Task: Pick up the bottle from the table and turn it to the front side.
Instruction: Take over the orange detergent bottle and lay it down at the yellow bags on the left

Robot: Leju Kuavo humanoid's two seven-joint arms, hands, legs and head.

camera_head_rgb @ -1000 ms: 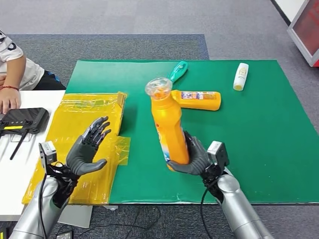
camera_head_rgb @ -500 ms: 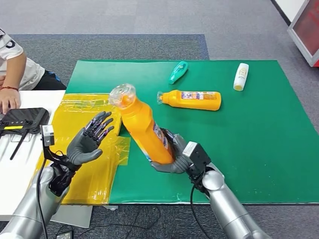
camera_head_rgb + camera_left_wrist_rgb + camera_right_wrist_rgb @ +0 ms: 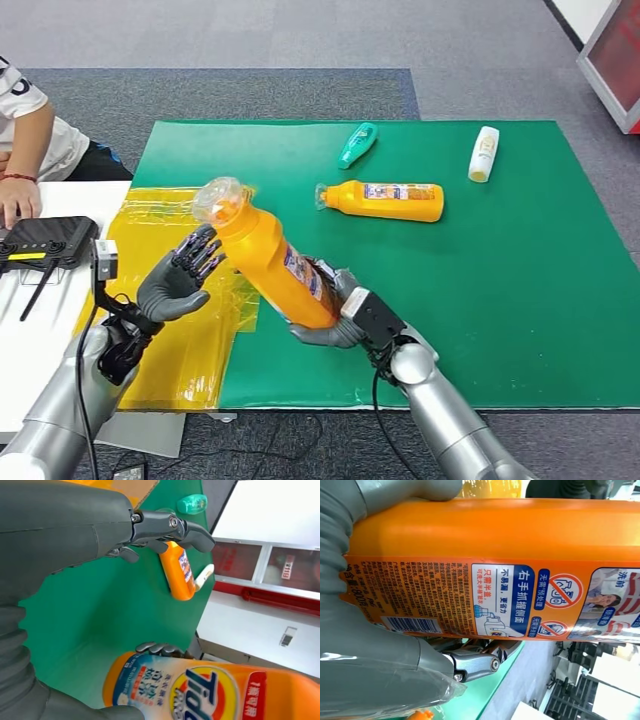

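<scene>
My right hand grips the base of a large orange detergent bottle. The bottle is lifted off the green mat and tilts to the left, its clear cap toward my left hand. That hand is open with its fingers spread, just short of the bottle's neck. In the left wrist view the bottle's front label shows close by, beyond my left hand. The right wrist view shows my right hand wrapped around the back label.
A second orange bottle, a green bottle and a white bottle lie on the far part of the mat. Yellow plastic wrap covers the left side. A person sits at the white table with a black device.
My right hand has swung the bottle from nearly upright to tilted far left, bringing its cap close to my left hand. The left hand has moved slightly.
</scene>
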